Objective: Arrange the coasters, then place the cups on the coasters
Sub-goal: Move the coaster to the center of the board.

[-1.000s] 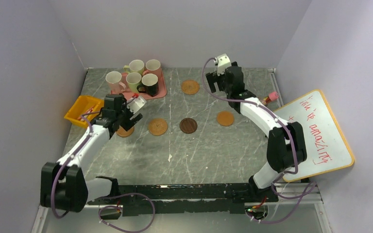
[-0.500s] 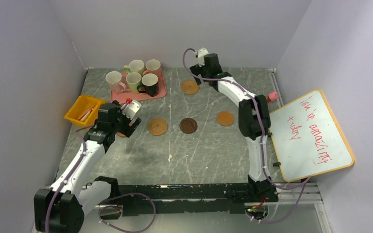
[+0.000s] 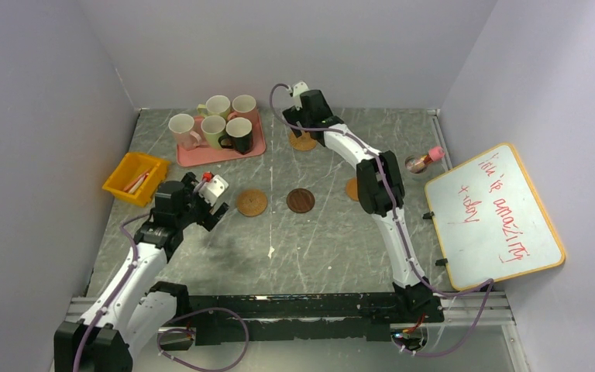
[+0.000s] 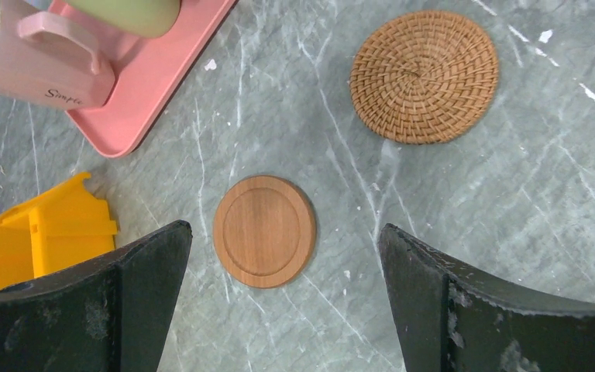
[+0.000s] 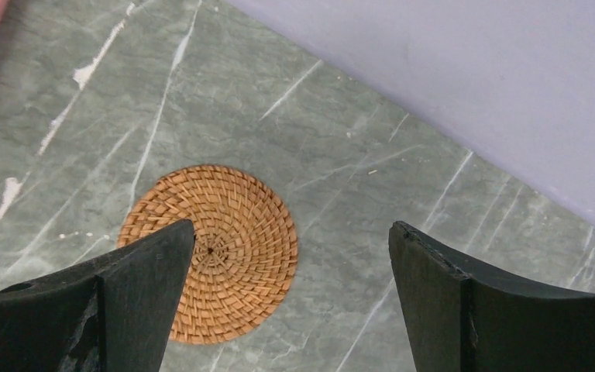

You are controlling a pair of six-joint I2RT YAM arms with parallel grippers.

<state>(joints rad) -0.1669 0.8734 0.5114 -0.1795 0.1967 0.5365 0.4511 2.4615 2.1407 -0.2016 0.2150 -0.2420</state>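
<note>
Five cups stand on the pink tray [image 3: 257, 147] at the back left: two pink [image 3: 182, 126] [image 3: 244, 105], two yellow-green [image 3: 217, 106] [image 3: 213, 128], one black [image 3: 239, 132]. My left gripper [image 3: 211, 203] [image 4: 283, 256] hangs open above a smooth wooden coaster [image 4: 264, 230], which the top view hides. A woven coaster [image 3: 252, 202] [image 4: 424, 75] and a dark brown coaster [image 3: 300, 200] lie to its right. My right arm partly covers an orange coaster [image 3: 351, 188]. My right gripper [image 3: 300, 122] [image 5: 291, 226] is open over the back woven coaster [image 3: 303, 144] [image 5: 225, 248], empty.
A yellow bin [image 3: 135, 177] [image 4: 39, 232] holding pens sits at the left edge. A small jar with a pink lid [image 3: 422, 160] and a whiteboard [image 3: 496, 213] are on the right. Walls close in the back and both sides.
My right arm has swung left and stretched to the back, its gripper now over the back woven coaster. My left gripper has drawn back toward the near side, staying open.
</note>
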